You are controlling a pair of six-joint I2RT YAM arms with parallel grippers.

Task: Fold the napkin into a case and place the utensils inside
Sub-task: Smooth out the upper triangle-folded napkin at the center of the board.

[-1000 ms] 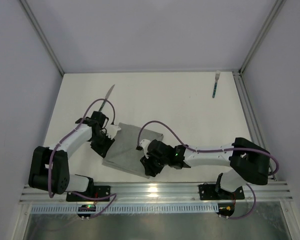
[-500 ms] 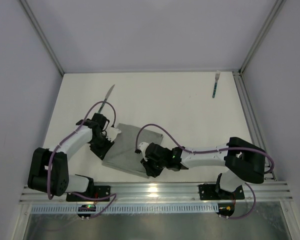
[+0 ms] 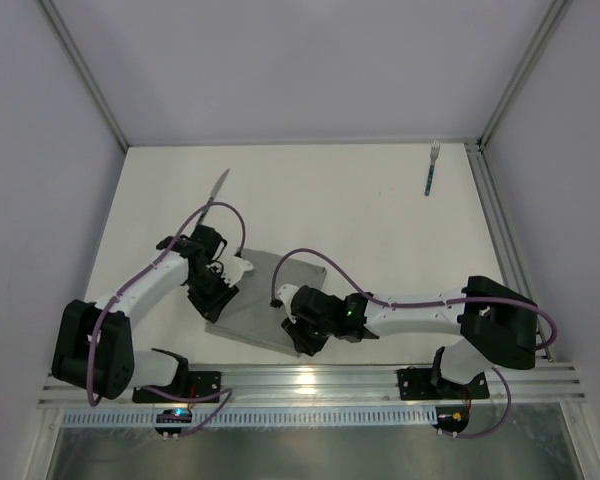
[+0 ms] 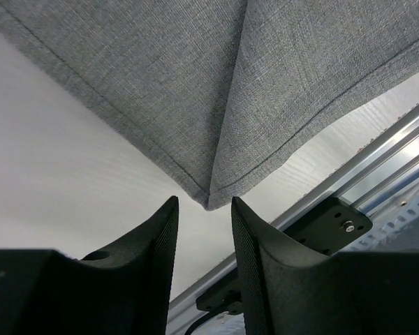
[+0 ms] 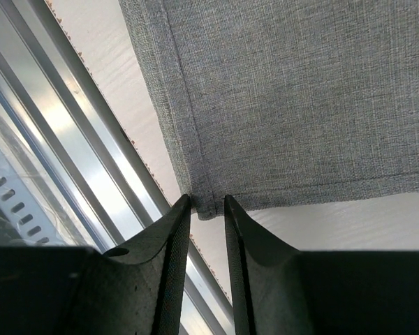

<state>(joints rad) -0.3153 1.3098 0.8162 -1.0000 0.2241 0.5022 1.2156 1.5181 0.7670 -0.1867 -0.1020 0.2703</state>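
Light-grey folded fabric napkin (image 3: 263, 298) lies flat on the white table (image 3: 360, 200), near its front edge. Left claw (image 4: 204, 202) and right claw (image 5: 204, 199) are both parted and empty, each at a corner. Seat both layers deep before you pinch.
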